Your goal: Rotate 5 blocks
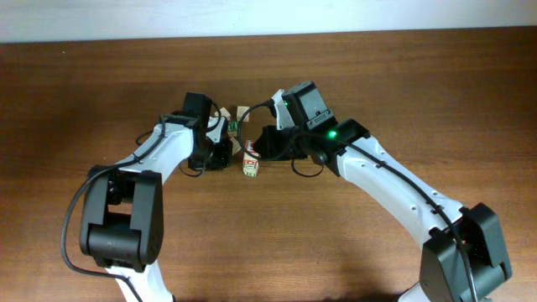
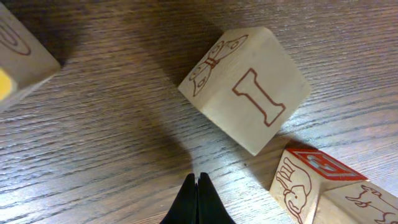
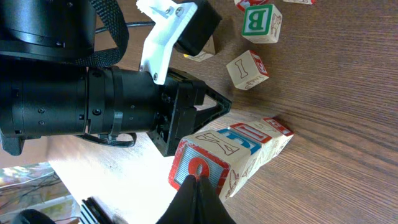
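1. Left claw is fully closed, tips pressed together, with nothing between them. My right claw is likewise closed and empty.
2. Progress: neither claw holds a block. Nothing on the cubes shows which have been turned, so I cannot confirm a count of the five.
3. Judgement only: the I block lies askew to the others, which may mean it has been turned. Some blocks stand stacked in a tower.
4. Left claw: the I block lies ahead of my tips and slightly to the right in the wrist view. It is clear of them, with bare table between. A red-topped block sits just beside my tips on the right.
5. Right claw: the red-faced block, with its white ring, is the top block of the tower. My tips sit directly at that face and appear to touch it, but I cannot confirm contact.
6. Outside the task: the yellow-faced cube lies well to the left of my left claw. The green B cube lies beyond the I block.
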Robot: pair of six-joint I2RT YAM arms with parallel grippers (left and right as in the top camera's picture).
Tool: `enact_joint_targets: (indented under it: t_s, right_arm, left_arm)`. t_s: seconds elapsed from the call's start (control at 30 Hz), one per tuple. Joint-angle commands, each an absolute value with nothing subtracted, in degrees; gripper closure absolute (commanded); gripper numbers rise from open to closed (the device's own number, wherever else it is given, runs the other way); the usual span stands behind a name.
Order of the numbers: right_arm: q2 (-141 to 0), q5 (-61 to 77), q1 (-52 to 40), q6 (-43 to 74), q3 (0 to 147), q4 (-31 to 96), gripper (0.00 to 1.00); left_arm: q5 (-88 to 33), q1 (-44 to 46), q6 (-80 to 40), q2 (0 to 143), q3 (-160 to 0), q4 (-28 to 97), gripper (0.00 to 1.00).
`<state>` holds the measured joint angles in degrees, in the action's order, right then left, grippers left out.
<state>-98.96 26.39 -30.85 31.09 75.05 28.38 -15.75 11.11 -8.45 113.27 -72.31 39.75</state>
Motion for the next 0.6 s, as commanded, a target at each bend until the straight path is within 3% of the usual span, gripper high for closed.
enact_joint_targets:
  t_s: [0.0,0.57]
  right_arm:
    - [-101.65,21.78,-31.55,30.98,73.08,29.12,0.96]
    - [-101.73,19.09,-33.74,28.86,73.08,27.51,0.96]
  left_arm:
    - [-15.14,10.9,-8.32,113.56,-72.2,39.53,1.0]
    - [-13.87,10.92,-8.32,113.56,-72.2,39.48,0.98]
